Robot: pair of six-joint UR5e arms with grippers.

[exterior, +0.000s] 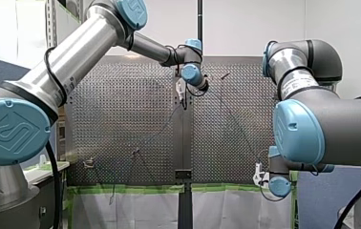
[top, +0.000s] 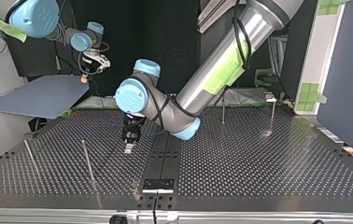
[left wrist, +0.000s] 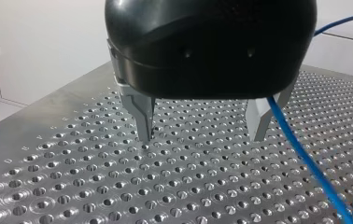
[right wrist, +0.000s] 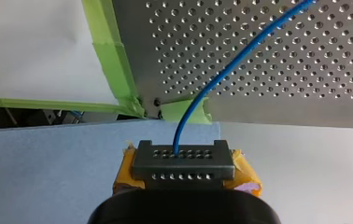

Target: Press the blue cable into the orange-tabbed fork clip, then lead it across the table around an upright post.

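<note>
Perforated table (top: 258, 168): left gripper (left wrist: 202, 137) spread, empty, near table's middle; blue cable (left wrist: 305, 158) just beside it; right gripper (right wrist: 184, 156) clamps cable past table corner. Clipping, post (top: 88, 161) routing likely both left.

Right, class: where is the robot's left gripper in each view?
Front view: my left gripper, upper centre.
Top view: the gripper, centre, low over the perforated table.
Left wrist view: the gripper, fingers open.
Right wrist view: not in it.
Shared landmark: that table.
</note>
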